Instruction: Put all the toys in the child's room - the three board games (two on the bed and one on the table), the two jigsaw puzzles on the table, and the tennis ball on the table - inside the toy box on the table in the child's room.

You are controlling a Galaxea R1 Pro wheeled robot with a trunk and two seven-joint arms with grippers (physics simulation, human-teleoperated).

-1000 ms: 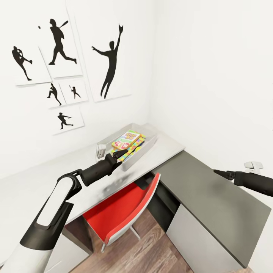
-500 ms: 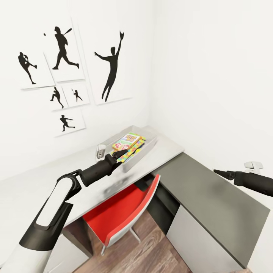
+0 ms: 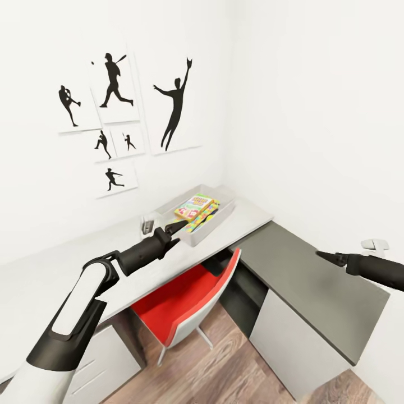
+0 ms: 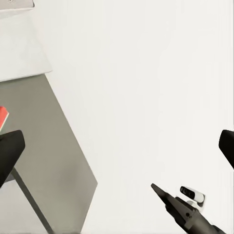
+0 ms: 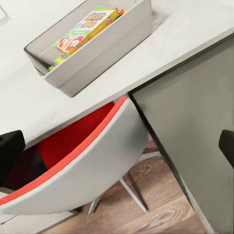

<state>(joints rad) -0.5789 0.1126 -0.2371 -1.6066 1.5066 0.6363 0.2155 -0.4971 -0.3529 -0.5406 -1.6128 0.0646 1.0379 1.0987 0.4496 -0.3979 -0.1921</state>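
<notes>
The grey toy box (image 3: 216,225) stands on the white desk (image 3: 50,275) in the corner; its wall also shows in the right wrist view (image 5: 97,58). Inside lies a colourful board game (image 3: 194,205) (image 5: 85,29) on top of another bright flat box (image 3: 204,217). My left gripper (image 3: 177,226) hovers just in front of the toy box's near corner, open and holding nothing; its fingers (image 4: 9,151) stand wide apart. My right gripper (image 3: 325,256) hangs open over the dark side desk (image 3: 297,275), far right of the box.
A red and white chair (image 3: 185,306) (image 5: 83,170) is tucked under the white desk. The small grey object (image 3: 147,225) left of the toy box is the camera on my left arm. The white device (image 3: 375,244) by the right arm is that arm's camera. Silhouette pictures (image 3: 174,106) hang above. Wood floor (image 3: 224,370) lies below.
The whole view has shifted: wall pictures and toy box slid right and more floor shows, so the camera moved. Both arms hold the same pose.
</notes>
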